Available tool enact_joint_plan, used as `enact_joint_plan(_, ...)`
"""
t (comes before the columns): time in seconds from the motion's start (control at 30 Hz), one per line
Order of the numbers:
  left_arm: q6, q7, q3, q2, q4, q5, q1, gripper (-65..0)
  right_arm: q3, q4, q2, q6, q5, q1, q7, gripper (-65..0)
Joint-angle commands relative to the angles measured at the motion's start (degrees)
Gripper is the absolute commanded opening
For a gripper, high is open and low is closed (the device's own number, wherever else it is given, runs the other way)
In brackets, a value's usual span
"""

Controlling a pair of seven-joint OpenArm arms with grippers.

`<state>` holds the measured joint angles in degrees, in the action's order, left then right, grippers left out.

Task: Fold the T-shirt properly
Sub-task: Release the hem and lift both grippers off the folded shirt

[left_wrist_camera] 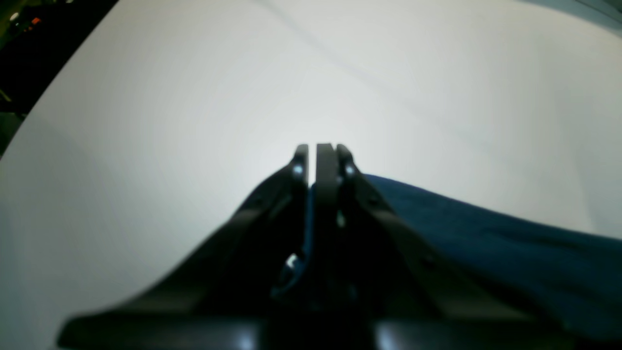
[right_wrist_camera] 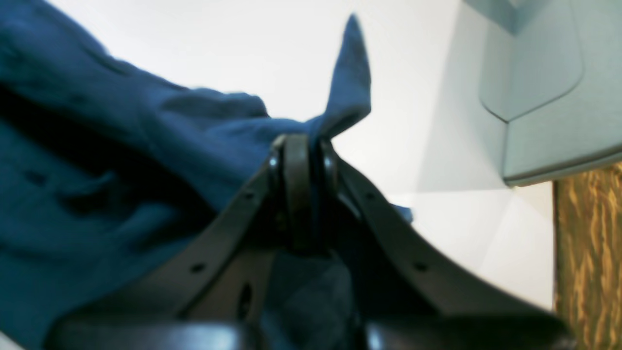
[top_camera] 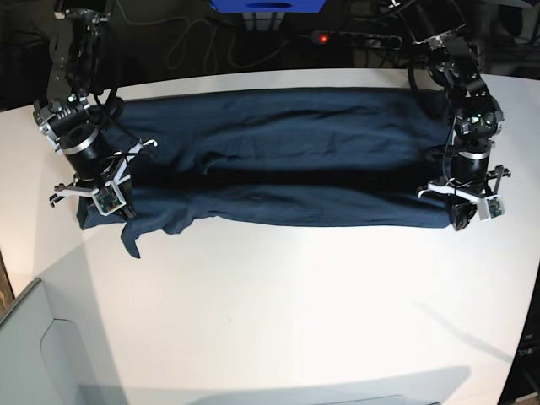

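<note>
The dark navy T-shirt (top_camera: 278, 160) lies stretched left to right across the far half of the white table (top_camera: 295, 312), folded lengthwise into a long band with a crease along its middle. My left gripper (top_camera: 460, 221) is at the band's right end, shut on the T-shirt's edge; in the left wrist view the jaws (left_wrist_camera: 320, 155) pinch blue cloth (left_wrist_camera: 486, 233). My right gripper (top_camera: 89, 205) is at the band's left end, shut on the fabric; in the right wrist view (right_wrist_camera: 301, 146) a pointed tip of cloth (right_wrist_camera: 350, 82) sticks up past the jaws.
A pale grey box (top_camera: 38, 354) sits at the table's near left corner, also in the right wrist view (right_wrist_camera: 549, 97), with a wooden surface (right_wrist_camera: 588, 257) beside it. Cables and a blue object (top_camera: 266, 7) lie behind the far edge.
</note>
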<state>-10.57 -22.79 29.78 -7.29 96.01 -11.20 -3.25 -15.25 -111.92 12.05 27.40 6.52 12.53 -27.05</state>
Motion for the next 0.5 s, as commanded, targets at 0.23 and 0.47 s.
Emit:
enact_joint_plan(0.23,0.0,1.8,0.2,-0.6,5.8,-0.5,-3.0,-65.0,-1.4,-1.0,0.5,0.0,-0.3,4.6,1.0,-64.9)
enact_joint_plan(0.47,0.0,1.9,0.2,-2.5,4.7,-0.5,-5.1,-65.0,-1.8,-0.8,0.7,0.4,-0.2,7.2,0.8,-64.9)
